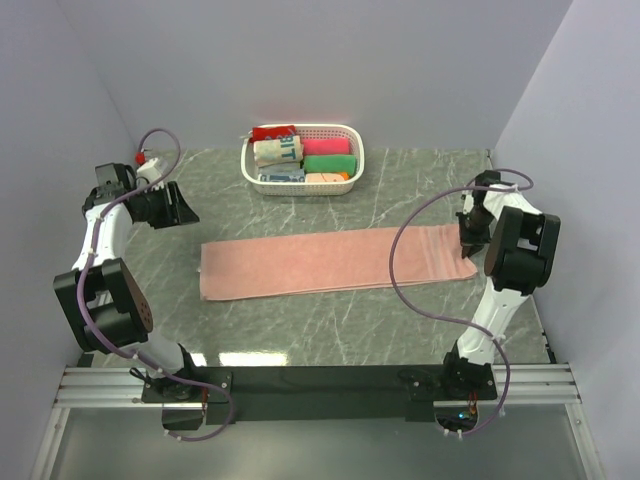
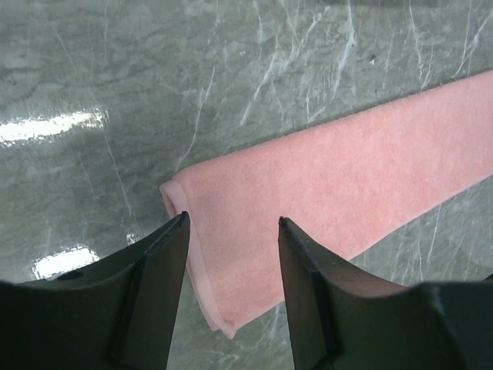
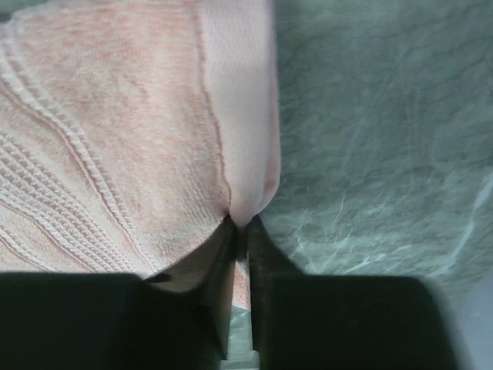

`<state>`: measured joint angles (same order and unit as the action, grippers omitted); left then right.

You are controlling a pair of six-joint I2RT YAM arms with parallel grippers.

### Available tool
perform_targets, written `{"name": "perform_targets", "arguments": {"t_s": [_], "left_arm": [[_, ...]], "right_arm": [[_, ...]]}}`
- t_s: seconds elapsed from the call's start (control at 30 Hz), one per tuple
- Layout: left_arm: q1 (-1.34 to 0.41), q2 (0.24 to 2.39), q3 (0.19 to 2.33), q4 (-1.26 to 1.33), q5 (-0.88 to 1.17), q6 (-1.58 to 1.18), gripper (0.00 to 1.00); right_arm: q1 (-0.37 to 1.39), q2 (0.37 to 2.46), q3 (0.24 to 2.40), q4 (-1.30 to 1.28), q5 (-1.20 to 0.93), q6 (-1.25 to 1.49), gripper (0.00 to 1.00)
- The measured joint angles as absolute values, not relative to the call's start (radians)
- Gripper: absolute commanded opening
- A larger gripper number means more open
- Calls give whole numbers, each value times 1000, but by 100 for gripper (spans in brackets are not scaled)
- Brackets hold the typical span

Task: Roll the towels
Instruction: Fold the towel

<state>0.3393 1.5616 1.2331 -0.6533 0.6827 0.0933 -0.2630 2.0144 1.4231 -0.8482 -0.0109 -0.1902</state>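
Observation:
The salmon-pink towel [image 1: 330, 262] lies folded into a long flat strip across the middle of the table. My right gripper [image 1: 470, 243] is at its right end, shut on the towel's edge hem [image 3: 246, 177], which bunches between the fingers. My left gripper [image 1: 180, 207] is open and empty, held above the table to the upper left of the towel's left end. In the left wrist view the towel's left end [image 2: 323, 193] shows beyond the spread fingers [image 2: 173, 254].
A white plastic basket [image 1: 300, 186] at the back centre holds small rolled cloths in red, green, magenta and cream with blue letters. Grey walls stand close on the left, right and back. A black rail runs along the near edge.

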Motion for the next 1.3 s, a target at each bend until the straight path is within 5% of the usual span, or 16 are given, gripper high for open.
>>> {"name": "perform_targets", "arguments": {"t_s": [0.57,1.03,1.07,1.13,1.2,1.23,1.3], "left_arm": [[346,1572,1250,-645,687,94,55],[348,1572,1250,-653,688,94,56],[348,1572,1250,-655,688,94,58],[349,1572,1250,-657,692,102,80],[350,1572,1250,-662,699,112,85],[350,1572,1250,-665,704,115,99],[350,1572,1250,-673,713,121,99]], "right_arm": [[-325,1998,1670,-1030,-141,-249,0],[51,1913,1582,-1063,-339,-163,0],[74,1915,1578,-1058,-354,-151,0],[112,1921,1570,-1042,-381,-125,0],[144,1931,1563,-1022,-408,-94,0],[157,1938,1563,-1010,-422,-80,0],[178,1952,1564,-986,-447,-56,0]]}}
